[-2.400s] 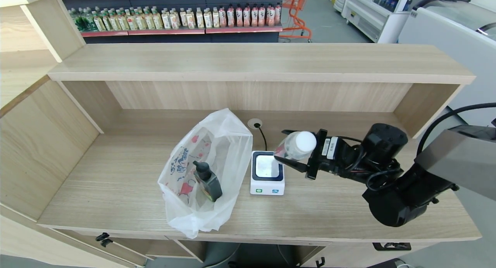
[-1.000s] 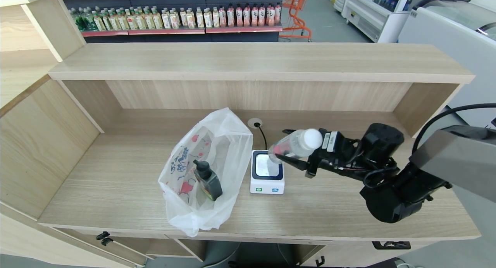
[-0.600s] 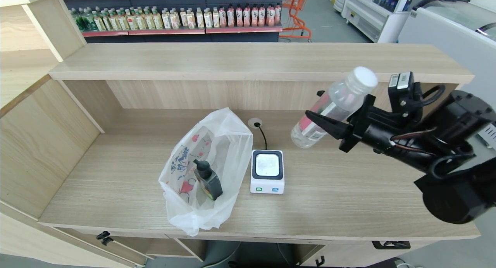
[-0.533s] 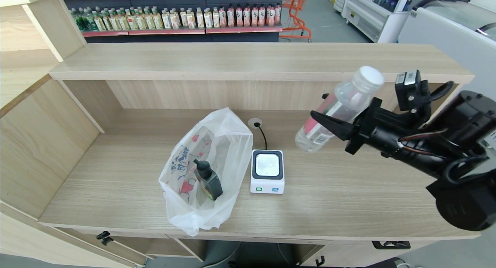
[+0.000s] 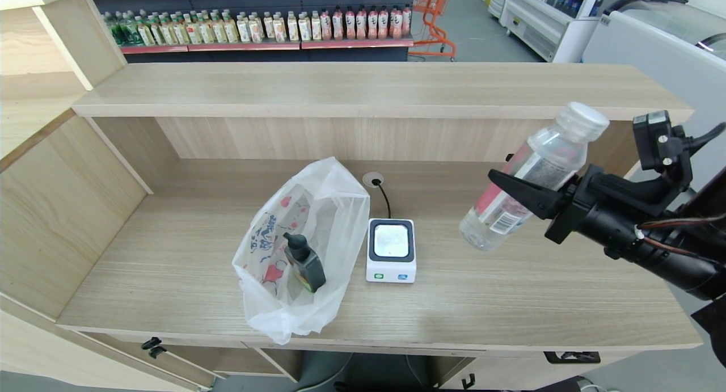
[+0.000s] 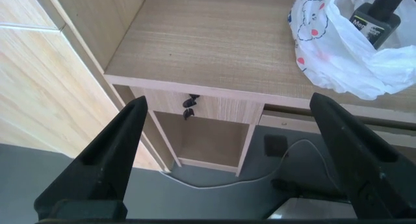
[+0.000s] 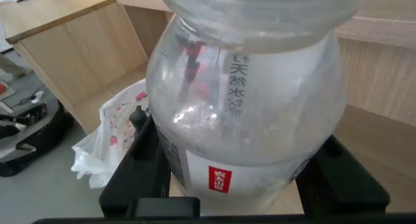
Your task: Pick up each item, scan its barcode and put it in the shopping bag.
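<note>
My right gripper [image 5: 503, 169] is shut on a clear water bottle [image 5: 530, 173] with a white cap and a red-and-white label. It holds the bottle tilted, cap up, in the air over the right part of the counter, right of the scanner [image 5: 391, 250]. In the right wrist view the bottle [image 7: 253, 107] sits between the black fingers [image 7: 146, 152]. The white plastic shopping bag [image 5: 334, 179] stands open left of the scanner with a dark pump bottle [image 5: 304, 263] inside. My left gripper [image 6: 231, 159] hangs open beyond the counter's front left corner, with the bag [image 6: 338, 52] off to one side.
The wooden counter [image 5: 170, 267] has a raised back ledge [image 5: 368, 88] and side walls. A black cable [image 5: 384, 202] runs from the scanner to a hole at the back. A drawer handle [image 6: 189, 107] sits under the front edge. Store shelves with drinks stand behind.
The right gripper held the bottle low over the scanner, then lifted it up and away to the right. In the last half second it moved farther right and slightly lower.
</note>
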You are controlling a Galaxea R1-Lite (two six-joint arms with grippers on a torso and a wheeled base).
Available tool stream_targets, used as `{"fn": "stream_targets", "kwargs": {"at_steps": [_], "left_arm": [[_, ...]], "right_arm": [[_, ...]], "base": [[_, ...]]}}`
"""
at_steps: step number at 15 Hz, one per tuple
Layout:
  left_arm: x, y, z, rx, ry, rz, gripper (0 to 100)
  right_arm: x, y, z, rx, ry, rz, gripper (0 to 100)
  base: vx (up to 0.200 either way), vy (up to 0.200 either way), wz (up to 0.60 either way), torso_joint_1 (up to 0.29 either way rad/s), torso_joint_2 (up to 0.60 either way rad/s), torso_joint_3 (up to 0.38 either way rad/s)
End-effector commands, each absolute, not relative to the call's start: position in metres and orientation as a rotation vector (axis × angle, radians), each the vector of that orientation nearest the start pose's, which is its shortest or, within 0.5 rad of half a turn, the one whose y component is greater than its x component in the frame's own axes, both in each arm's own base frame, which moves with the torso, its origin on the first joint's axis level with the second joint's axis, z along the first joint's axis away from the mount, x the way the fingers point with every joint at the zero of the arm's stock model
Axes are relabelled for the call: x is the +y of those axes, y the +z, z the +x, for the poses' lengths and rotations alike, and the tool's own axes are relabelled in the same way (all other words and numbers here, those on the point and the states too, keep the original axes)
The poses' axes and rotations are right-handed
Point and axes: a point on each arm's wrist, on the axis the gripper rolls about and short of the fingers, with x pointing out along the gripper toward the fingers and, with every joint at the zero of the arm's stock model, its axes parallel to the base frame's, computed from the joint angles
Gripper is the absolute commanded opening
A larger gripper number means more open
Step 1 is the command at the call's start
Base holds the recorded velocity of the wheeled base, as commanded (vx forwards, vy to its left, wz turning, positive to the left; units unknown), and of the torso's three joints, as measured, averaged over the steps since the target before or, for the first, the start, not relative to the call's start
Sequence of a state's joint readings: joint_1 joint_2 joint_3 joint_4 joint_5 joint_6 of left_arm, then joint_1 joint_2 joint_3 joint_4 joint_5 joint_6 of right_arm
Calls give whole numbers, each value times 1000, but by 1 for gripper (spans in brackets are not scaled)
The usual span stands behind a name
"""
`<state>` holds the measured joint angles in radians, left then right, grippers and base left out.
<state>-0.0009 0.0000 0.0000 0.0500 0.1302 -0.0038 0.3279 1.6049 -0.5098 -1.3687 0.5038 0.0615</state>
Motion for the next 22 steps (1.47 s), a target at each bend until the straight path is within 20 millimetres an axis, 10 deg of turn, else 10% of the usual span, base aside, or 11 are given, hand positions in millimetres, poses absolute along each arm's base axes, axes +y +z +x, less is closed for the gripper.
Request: {"fn": "stream_targets", "kwargs": {"at_steps": [1, 13, 22], "left_arm": [[3, 70, -23, 49, 130, -1, 100], [3, 70, -23, 49, 130, -1, 100], [3, 70, -23, 49, 129, 0, 100]], "right_arm": [[90, 206, 233, -256, 834, 32, 0], [90, 193, 234, -105, 795, 158, 0], [119, 175, 310, -37, 664, 173, 0]], "base": [[0, 0, 0, 0, 0, 0], [0, 133, 0, 2, 2, 2], [0, 67, 0, 1, 2, 2]]}}
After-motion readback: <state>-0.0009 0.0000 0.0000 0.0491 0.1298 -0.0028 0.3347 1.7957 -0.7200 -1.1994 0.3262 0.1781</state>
